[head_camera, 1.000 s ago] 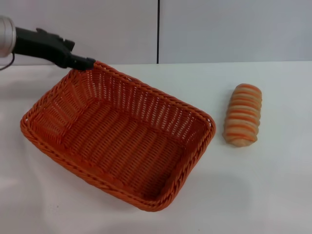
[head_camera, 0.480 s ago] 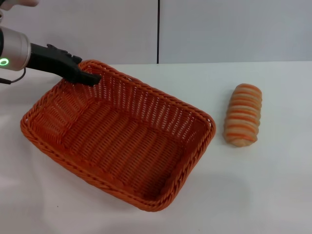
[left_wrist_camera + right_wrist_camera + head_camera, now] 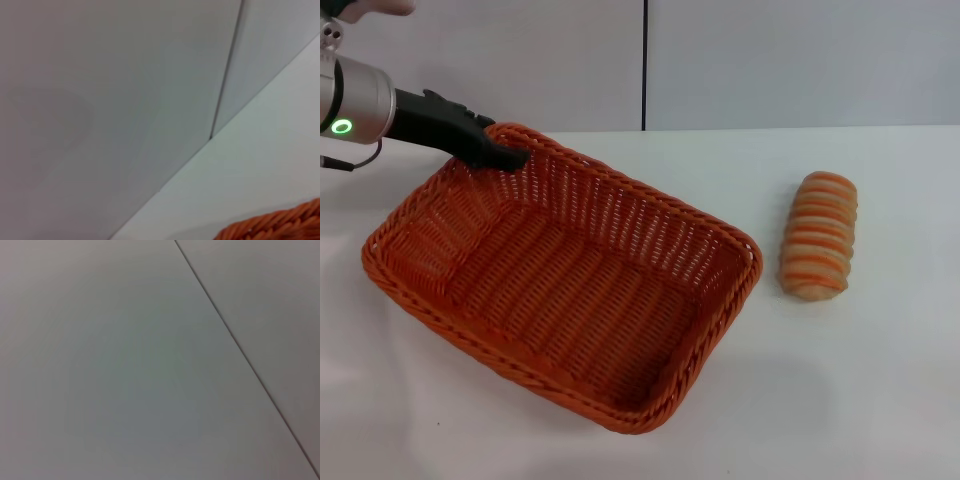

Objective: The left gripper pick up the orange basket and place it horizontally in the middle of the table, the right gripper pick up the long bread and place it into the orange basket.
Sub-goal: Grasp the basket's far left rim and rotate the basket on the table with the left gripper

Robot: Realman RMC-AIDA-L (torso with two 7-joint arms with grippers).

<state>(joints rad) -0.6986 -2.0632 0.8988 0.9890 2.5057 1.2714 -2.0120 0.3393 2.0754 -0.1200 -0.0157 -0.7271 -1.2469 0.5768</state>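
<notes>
The orange basket lies at an angle on the white table, left of centre in the head view. My left gripper comes in from the upper left and sits at the basket's far left corner, its black tip just inside the braided rim. A strip of that rim shows in the left wrist view. The long bread lies on the table to the basket's right, apart from it. My right gripper is out of view; its wrist view shows only the grey wall.
A pale grey wall with a dark vertical seam rises behind the table. Bare tabletop surrounds the bread and runs along the front edge.
My left gripper has moved right and down, from just outside the basket's far left corner to just inside its rim. Basket and bread have not moved.
</notes>
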